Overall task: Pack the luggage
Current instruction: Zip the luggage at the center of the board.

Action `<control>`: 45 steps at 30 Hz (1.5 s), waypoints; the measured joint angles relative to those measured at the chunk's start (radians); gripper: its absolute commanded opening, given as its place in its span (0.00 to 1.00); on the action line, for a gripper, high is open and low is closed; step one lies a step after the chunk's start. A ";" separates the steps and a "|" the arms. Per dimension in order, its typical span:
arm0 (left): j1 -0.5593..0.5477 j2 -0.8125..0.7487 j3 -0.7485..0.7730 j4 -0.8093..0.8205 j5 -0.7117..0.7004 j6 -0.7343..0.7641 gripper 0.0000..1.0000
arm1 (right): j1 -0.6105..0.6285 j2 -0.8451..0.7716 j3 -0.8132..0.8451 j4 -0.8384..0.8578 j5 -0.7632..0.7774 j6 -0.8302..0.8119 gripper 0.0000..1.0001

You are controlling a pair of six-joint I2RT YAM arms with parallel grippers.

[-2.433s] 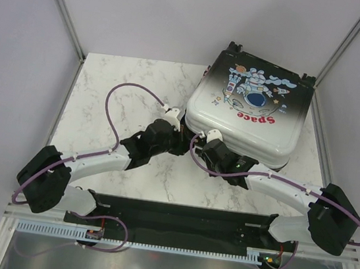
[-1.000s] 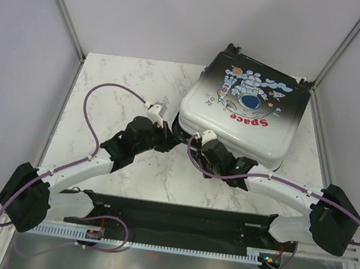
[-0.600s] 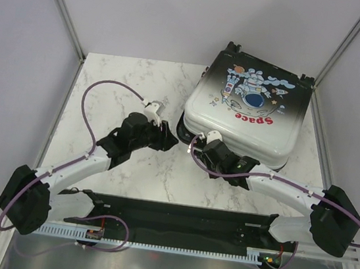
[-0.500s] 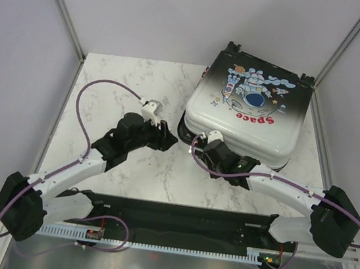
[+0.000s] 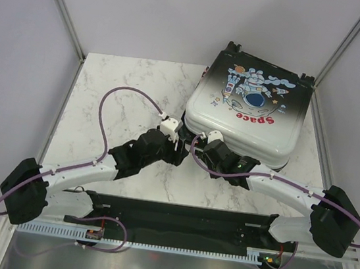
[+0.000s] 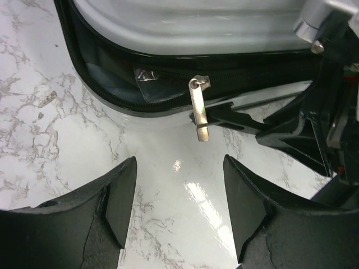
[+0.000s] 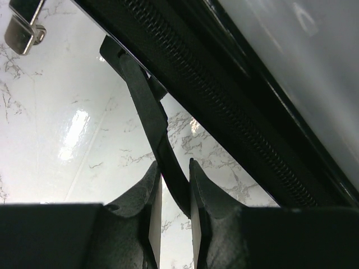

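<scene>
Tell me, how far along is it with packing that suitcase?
Looks done: the luggage lies flat with its lid down. In hand: the right gripper is shut on a black tab at the near edge, and the left gripper hangs open just short of the silver zipper pull, not touching it. Left: working that zip; how far it has run, and what is inside, cannot be seen.

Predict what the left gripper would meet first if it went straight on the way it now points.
Most likely the small silver metal zipper pull hanging from the black-and-white hard-shell suitcase, just ahead of the open left gripper; depth is unclear, so this is a judgement.
</scene>
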 measured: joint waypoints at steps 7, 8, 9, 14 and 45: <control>-0.065 0.098 0.015 0.046 -0.154 -0.050 0.69 | 0.000 0.002 0.000 0.000 0.000 0.002 0.00; -0.071 0.116 0.019 0.052 -0.169 -0.056 0.69 | 0.000 0.002 0.000 0.000 0.000 0.002 0.00; -0.073 0.129 0.021 0.060 -0.177 -0.061 0.69 | 0.000 0.002 0.000 0.000 0.000 0.002 0.00; -0.078 0.206 0.048 0.095 -0.217 -0.087 0.70 | 0.000 -0.002 -0.006 0.006 -0.001 0.003 0.00; -0.085 0.311 0.162 0.050 -0.180 -0.160 0.02 | -0.008 0.000 -0.018 0.027 0.003 0.004 0.00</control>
